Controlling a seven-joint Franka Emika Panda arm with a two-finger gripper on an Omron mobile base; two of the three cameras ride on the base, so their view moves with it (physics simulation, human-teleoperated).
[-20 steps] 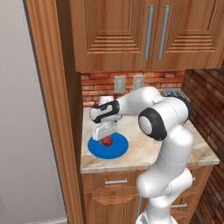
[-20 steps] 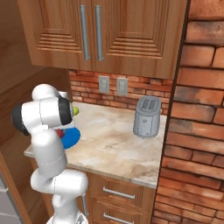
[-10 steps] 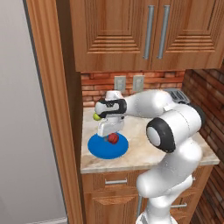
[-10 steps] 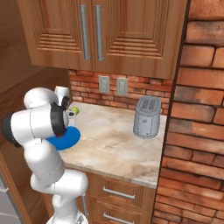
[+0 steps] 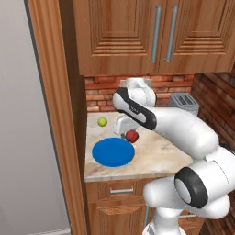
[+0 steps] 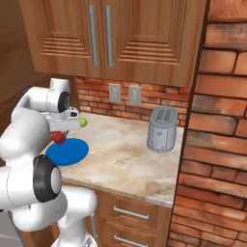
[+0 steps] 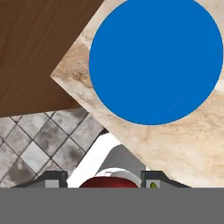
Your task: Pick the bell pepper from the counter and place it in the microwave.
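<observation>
The claw point(image 5: 130, 136) grips the bell pepper point(image 5: 132, 135) high up near the front edge of the bare blue plate point(image 5: 113, 152).

The white arm reaches from the lower right across the bench point(image 5: 151, 156), its tool point(image 5: 127, 133) hanging high up near the front edge of the blue plate point(image 5: 113, 152). The red bell pepper point(image 5: 132, 136) sits at the tool's tip, clear of the surface. A small yellow-green ball point(image 5: 102, 121) lies near the back left, apart from the plate. A grey toaster point(image 5: 184, 104) stands at the back right against the brick wall, under wooden cabinets point(image 5: 156, 36).
</observation>
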